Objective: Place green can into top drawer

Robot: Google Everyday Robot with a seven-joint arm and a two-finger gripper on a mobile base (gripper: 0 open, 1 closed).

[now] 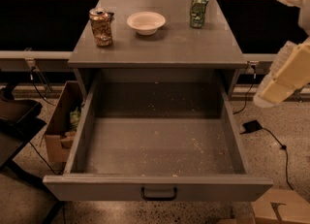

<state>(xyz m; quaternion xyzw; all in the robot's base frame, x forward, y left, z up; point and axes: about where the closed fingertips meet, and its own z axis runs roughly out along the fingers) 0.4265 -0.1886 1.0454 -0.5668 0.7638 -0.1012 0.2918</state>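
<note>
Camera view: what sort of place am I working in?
Probably an office or lab workspace: a grey cabinet with its top drawer pulled open, a power adapter on speckled floor, a cardboard box beside it. The gripper hangs at the right edge, clear of the green can.

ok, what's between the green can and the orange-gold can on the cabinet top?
A white bowl sits between the green can and the orange-gold can, in the camera view. The gripper hangs at the right edge, away from both cans.
</note>
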